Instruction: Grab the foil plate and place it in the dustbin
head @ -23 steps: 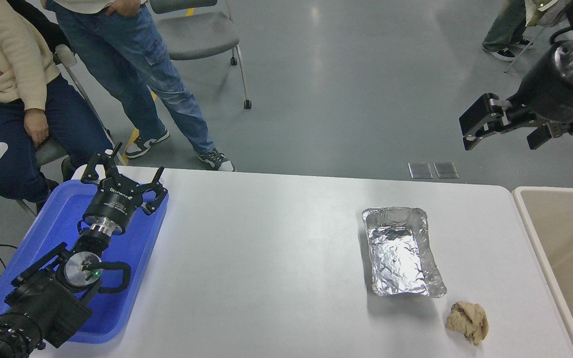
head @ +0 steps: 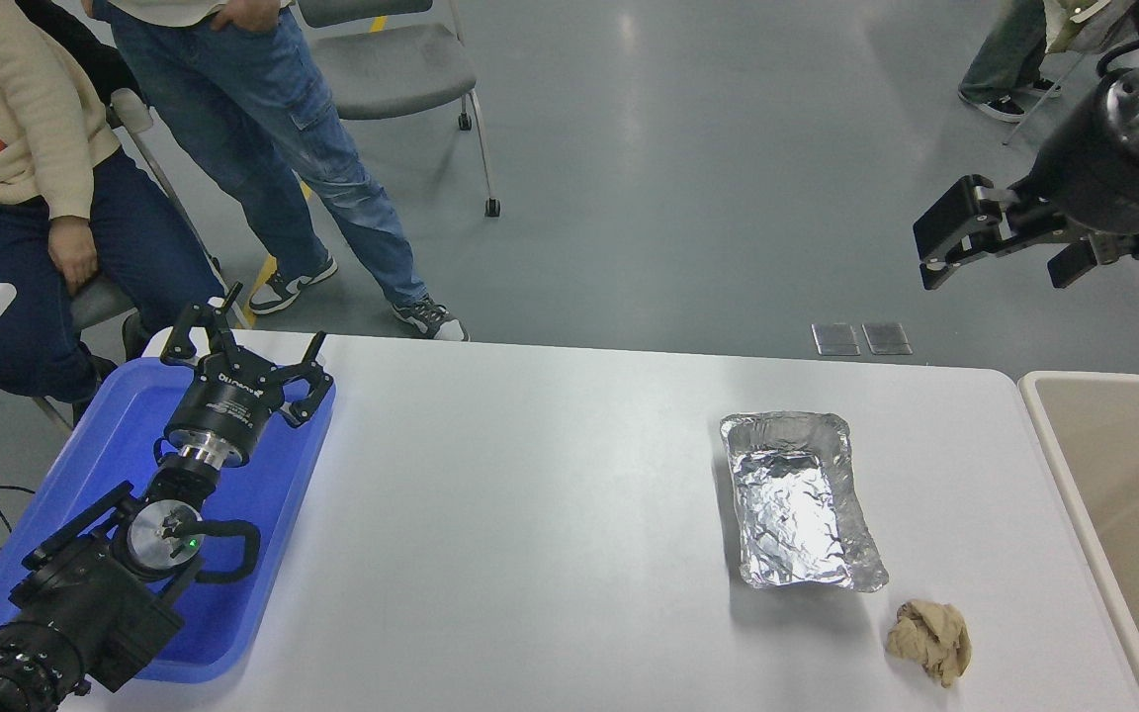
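Fingers of right gripper (head: 1005, 247) spread, empty, high over grey floor (head: 678, 148); foil plate (head: 800, 502) on white table (head: 530, 514).

— Single head view, set high on the robot's side, facing forward and down over the flat white table (head: 550, 514).

— Near or far?

— Far enough to take in the table's whole width: flat blue plastic tray (head: 263, 554) at lower left, large beige plastic bin (head: 1054, 435) cut off at the right edge, grey floor across the top.

— Any second view?

— None; nothing shared.
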